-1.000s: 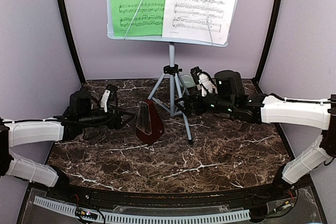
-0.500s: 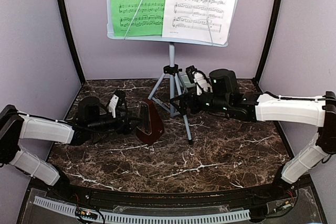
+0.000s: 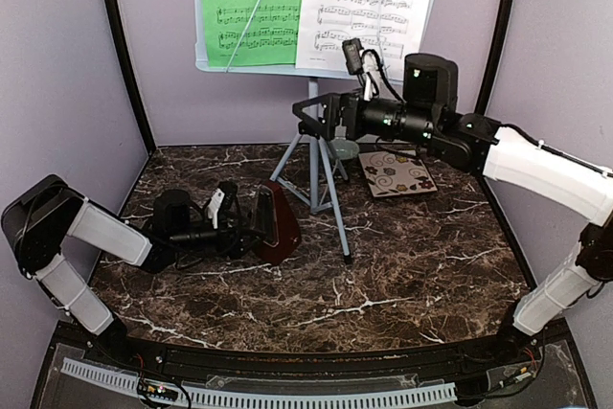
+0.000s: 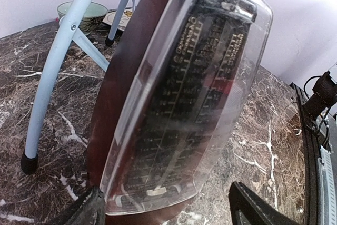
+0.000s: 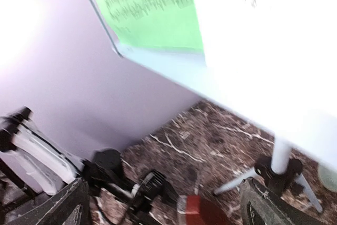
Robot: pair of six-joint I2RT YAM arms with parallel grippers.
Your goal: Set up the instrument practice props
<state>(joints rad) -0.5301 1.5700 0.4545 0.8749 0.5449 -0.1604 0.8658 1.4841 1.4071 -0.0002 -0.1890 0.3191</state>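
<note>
Two grippers noted. Left gripper (image 3: pixel 244 229): jaws spread wide astride metronome (image 3: pixel 273 225) base, nothing clamped, likely so upright case is cleared untipped. Metronome stood on marble table (image 3: pixel 412 275) just left of music stand (image 3: pixel 313 146) legs. Right gripper (image 3: pixel 313 118): gaped empty beside stand post. Music sheets (image 3: pixel 254 7) displayed on desk (image 3: pixel 249 69).

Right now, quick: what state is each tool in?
Left tool: open, with the metronome between its fingers but not gripped.
Right tool: open, holding nothing.
</note>
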